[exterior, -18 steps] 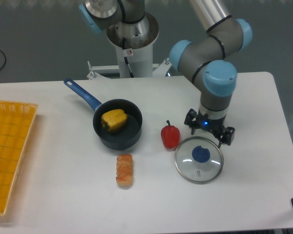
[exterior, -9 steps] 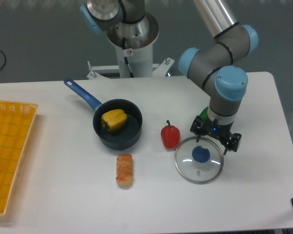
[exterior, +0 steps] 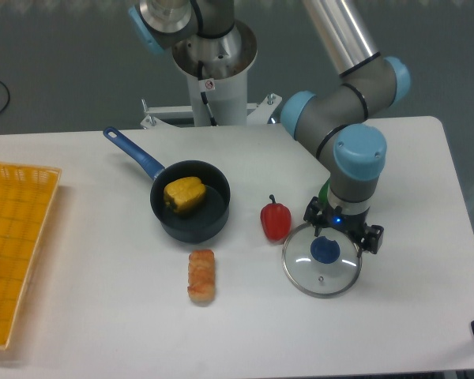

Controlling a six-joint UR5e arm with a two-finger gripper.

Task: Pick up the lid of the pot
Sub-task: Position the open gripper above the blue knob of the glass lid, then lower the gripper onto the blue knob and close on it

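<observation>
Pot lid lies flat, round, glassy, blue-knobbed.

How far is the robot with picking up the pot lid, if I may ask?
Not picked up yet: the gripper is over or near the far part of the lid, jaws apart. In hand: nothing, as far as I can see; the lid appears to lie flat on the table. Left: probably line up with the blue knob, close on it and lift.
</observation>
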